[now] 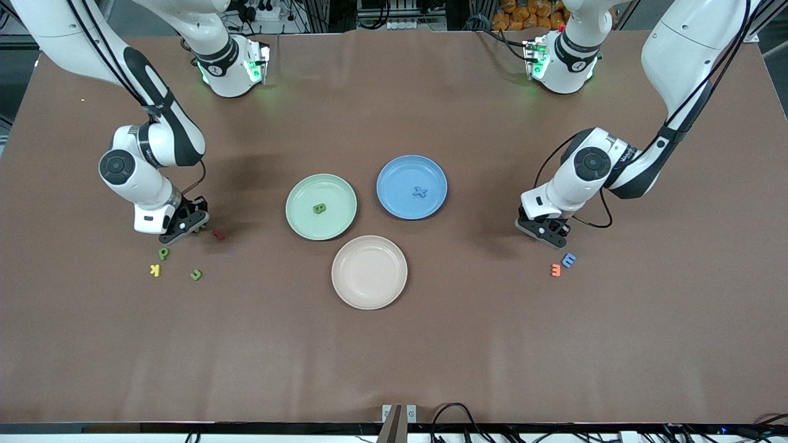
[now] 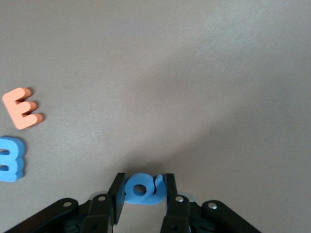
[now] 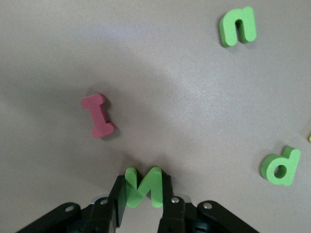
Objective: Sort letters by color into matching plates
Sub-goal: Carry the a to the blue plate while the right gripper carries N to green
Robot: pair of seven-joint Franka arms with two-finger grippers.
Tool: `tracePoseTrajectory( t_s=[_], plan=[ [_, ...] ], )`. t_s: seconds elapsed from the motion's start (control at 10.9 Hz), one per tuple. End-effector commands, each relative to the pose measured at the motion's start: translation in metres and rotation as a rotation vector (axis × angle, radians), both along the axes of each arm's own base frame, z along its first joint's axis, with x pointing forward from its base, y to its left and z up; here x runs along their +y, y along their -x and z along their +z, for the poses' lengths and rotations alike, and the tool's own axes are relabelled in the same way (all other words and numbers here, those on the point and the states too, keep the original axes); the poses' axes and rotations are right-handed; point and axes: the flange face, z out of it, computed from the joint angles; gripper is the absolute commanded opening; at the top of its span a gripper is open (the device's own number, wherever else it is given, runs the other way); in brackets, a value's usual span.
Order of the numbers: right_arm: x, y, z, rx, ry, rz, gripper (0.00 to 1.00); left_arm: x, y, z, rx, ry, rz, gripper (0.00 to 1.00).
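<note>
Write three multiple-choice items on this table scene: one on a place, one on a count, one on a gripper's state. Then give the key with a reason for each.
1. Where does the green B lie?
A. in the green plate
B. in the blue plate
C. in the beige plate

2. How many letters lie in the beige plate?
A. two
B. one
C. none

3. What does the left gripper hold?
A. an orange letter
B. a blue letter
C. nothing

Key: 1 A, the front view shows it inside that plate's rim. 2 C, the plate's surface is bare. 3 B, the left wrist view shows the fingers shut on a blue letter at the table.
</note>
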Motion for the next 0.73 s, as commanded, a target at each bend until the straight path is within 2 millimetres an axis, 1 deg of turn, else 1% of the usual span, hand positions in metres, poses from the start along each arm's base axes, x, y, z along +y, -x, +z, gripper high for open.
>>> tracePoseTrajectory(
  t_s=[0.0,0.09,0.27,0.37,0.55,0.64],
  plan=[
    [-0.003,0.000,0.018,0.027,0.015,-0.116,0.20,-0.034,-0.001,0.017,0.008,-0.015,0.059,0.00],
    [-0.004,0.000,0.026,0.031,0.021,-0.160,0.20,-0.046,-0.001,0.022,0.013,-0.016,0.088,0.00],
    [-0.003,0.000,0.033,0.042,0.027,-0.220,0.20,-0.067,0.001,0.030,0.015,-0.013,0.125,0.00],
    [-0.002,0.001,0.037,0.048,0.014,-0.258,0.20,-0.081,0.004,0.033,0.019,-0.015,0.152,0.00],
    [0.008,-0.002,0.043,0.054,-0.035,-0.324,0.19,-0.120,0.011,0.043,0.027,-0.009,0.198,0.00],
    [0.011,-0.001,0.044,0.064,-0.050,-0.361,0.18,-0.135,0.015,0.047,0.029,-0.008,0.205,0.00]
  ],
)
